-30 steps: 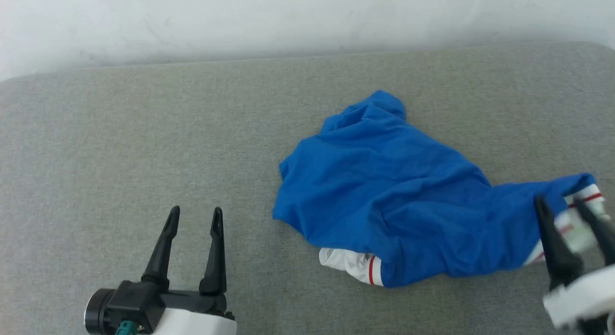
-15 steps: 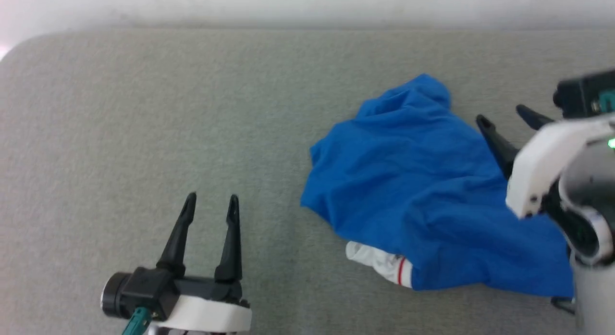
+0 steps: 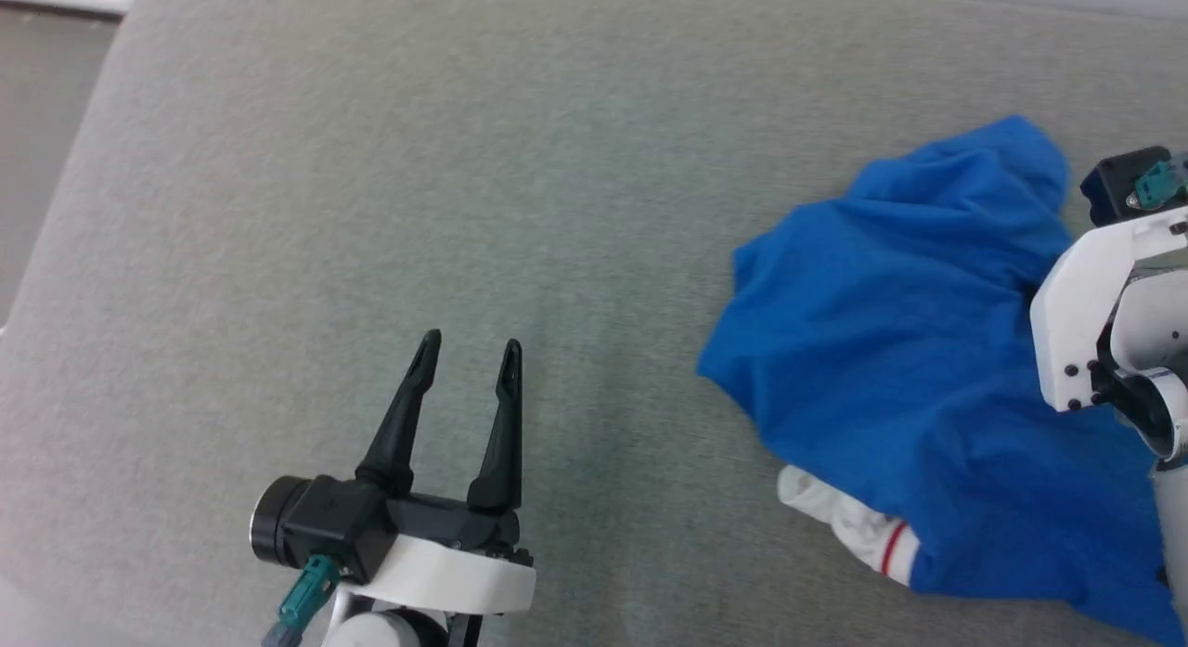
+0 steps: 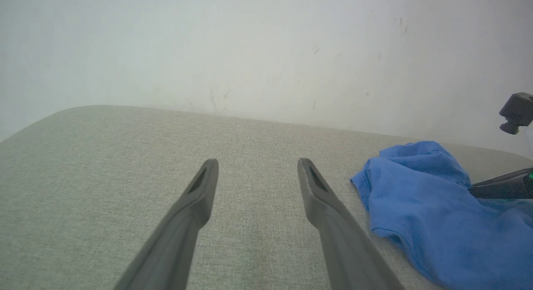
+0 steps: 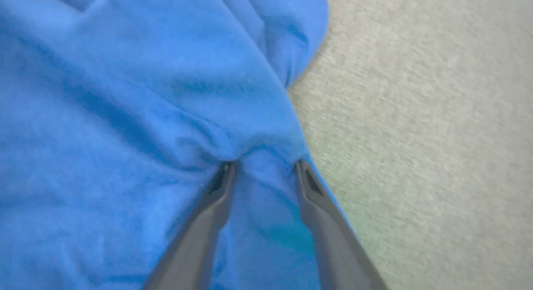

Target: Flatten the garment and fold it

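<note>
Because the head camera has swung aside, the whole scene slides toward the right of the frame, and we do not read that as the cloth moving. Nearest us, at the lower left of the head view, the left claw (image 3: 471, 342) hangs over the bare desk (image 3: 464, 164), its two slim dark fingers spread wide as they were a second ago, holding nothing. Beyond it, at the lower right, a white sleeve (image 3: 854, 526) with a red stripe pokes from under the garment (image 3: 891, 368). The garment is a crumpled heap of bright blue jersey, soft and matte, thrown into rounded folds on the desk's grey woven cover.

The real change is the right claw (image 5: 264, 164). A second ago it was at the striped trim on the heap's near end; now it sits at the heap's far right edge. Its tips press into the blue cloth with a ridge gathered between them, and the fingers are a little narrower than full spread, not yet pinched. We judge that a fresh grasp is beginning, meant to draw the shirt out flat, with folding still far off. Farthest away rises a pale, scuffed wall (image 4: 250, 44).
</note>
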Robot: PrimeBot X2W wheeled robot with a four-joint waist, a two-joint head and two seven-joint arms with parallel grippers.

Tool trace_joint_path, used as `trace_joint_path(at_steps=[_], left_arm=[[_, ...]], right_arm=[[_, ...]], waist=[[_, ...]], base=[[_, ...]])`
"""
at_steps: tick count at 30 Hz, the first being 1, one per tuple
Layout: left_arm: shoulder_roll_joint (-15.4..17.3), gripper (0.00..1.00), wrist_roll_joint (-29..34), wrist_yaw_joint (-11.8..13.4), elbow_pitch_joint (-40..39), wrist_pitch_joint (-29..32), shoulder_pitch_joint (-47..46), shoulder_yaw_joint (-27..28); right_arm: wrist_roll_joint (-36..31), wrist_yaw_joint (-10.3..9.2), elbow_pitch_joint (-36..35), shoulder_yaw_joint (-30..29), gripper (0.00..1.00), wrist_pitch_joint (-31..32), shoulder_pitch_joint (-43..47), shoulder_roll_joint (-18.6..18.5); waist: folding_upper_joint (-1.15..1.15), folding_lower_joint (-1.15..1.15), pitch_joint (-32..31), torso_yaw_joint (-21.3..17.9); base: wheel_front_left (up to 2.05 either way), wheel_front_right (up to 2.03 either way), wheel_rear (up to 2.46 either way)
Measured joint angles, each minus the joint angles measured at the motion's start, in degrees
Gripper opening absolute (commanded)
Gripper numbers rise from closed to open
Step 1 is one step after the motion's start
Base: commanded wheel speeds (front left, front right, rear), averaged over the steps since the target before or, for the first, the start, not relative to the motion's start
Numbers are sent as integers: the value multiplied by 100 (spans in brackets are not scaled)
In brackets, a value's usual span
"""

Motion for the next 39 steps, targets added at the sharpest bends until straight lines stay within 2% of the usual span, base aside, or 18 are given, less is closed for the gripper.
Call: trace_joint_path(at_steps=[5,8,14,18,24,25,26,33,39], left_arm=[[-14,100,0,1,26,0,-12,9],[-18,100,1,4,40,1,-8,38],[-24,100,1,-1,7,0,-23,-15],[-27,100,-1,-10,21,0,-103,-108],[-30,100,-134,-3,67,0,-197,-302],[-29,100,-144,0,77,1,-218,-322],[-29,100,-146,2,81,1,-252,-341],[-30,100,-172,57,129,1,-411,-382],[-31,100,-77,58,156,0,-415,-200]], right_arm=[[115,-1,-147,154,0,-290,-116,-121],[226,1,-267,297,0,-483,-373,-167],[170,1,-422,255,0,-641,-1605,-703],[-130,1,-148,166,0,-714,-2142,-985],[-464,1,636,7,2,-1063,-2108,-901],[-495,1,715,-5,72,-1115,-2068,-860],[-528,1,788,-25,100,-1206,-2038,-808],[-545,1,985,24,100,-1815,-1972,-576],[0,1,463,-119,100,-2354,-1891,-325]], waist=[[0,1,113,262],[0,1,60,292],[0,0,50,284],[0,0,205,344],[0,1,504,580],[0,1,555,612],[0,1,607,640],[0,1,800,670],[0,0,590,551]], base=[[0,0,0],[0,0,0],[0,0,0],[0,0,0],[0,0,0],[0,0,0],[0,0,0],[0,0,0],[0,0,0]])
